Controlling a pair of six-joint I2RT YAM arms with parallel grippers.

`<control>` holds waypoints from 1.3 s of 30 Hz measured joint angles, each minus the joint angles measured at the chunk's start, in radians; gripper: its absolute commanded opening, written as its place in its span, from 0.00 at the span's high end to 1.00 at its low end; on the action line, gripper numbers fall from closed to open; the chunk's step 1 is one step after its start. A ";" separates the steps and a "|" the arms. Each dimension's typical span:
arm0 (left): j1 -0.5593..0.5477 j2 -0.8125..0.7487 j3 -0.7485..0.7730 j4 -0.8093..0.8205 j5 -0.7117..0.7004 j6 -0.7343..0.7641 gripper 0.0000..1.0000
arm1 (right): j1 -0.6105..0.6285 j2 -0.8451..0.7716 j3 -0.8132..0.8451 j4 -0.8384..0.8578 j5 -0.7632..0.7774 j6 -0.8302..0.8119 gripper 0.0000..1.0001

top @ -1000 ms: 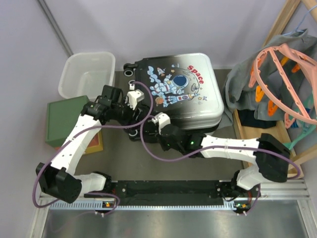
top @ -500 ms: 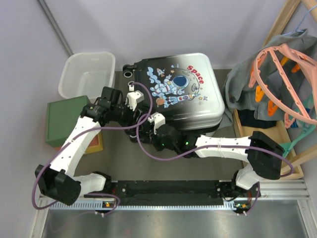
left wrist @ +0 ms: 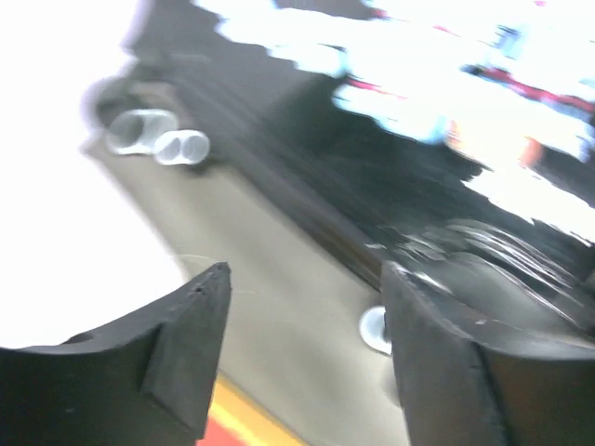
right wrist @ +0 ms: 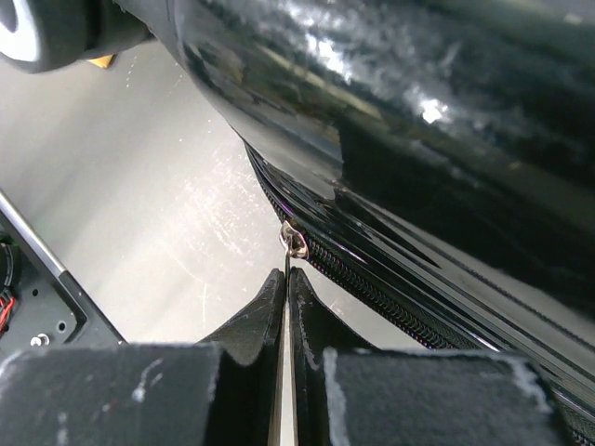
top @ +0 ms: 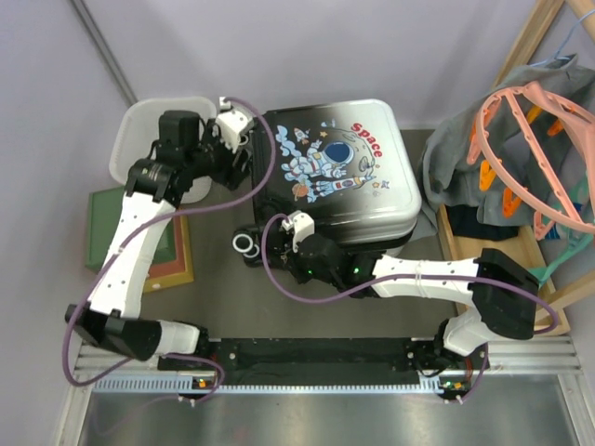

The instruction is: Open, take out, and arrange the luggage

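Luggage [top: 339, 163] lies flat and closed at the upper centre of the top view, astronaut print up, with a wheel [top: 246, 244] showing at its lower left corner. The left gripper [top: 244, 160] sits at the case's upper left edge, in front of a white basket [top: 139, 125]. The right gripper [top: 284, 251] is against the case's lower left edge. From this height I cannot tell the spread of either claw. A green box [top: 104, 232] sits at the left, and grey cloth [top: 456, 167] and a pink hanger [top: 530, 139] at the right.

Left wrist view, badly blurred: the left gripper [left wrist: 302, 353] at the bottom of the frame is spread wide, with nothing between its fingers [left wrist: 186, 344]. Bare table [left wrist: 270, 279] and a luggage wheel show in the gap. The luggage [left wrist: 390, 158] fills the upper right, and two wheels [left wrist: 153, 144] sit at the upper left.

Right wrist view: the right gripper [right wrist: 286, 279] at the bottom centre is pinched tight on a thin zip pull [right wrist: 294, 242], which hangs from the zip [right wrist: 372, 283] running down to the right. The glossy black luggage [right wrist: 418, 121] fills the upper right, a wheel [right wrist: 37, 28] is in the upper left corner, and the table [right wrist: 139, 186] is on the left.
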 measured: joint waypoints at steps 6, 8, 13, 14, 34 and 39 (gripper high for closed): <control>0.034 0.253 0.208 0.094 -0.232 0.128 0.11 | 0.000 0.000 0.000 0.000 0.000 -0.018 1.00; 0.036 0.317 0.230 0.105 -0.254 0.236 0.07 | 0.000 -0.001 0.000 0.000 0.000 -0.023 1.00; 0.036 0.484 0.349 0.036 -0.279 0.529 0.02 | 0.000 -0.012 -0.009 0.002 0.000 -0.037 1.00; 0.036 0.536 0.414 0.010 -0.280 0.572 0.02 | 0.000 -0.014 -0.011 0.002 0.000 -0.041 1.00; 0.103 0.897 0.766 -0.109 -0.140 0.952 0.12 | 0.000 -0.016 -0.013 0.002 0.007 -0.078 1.00; 0.109 0.898 0.774 -0.118 -0.031 0.952 0.17 | 0.000 -0.016 -0.013 0.001 0.009 -0.079 1.00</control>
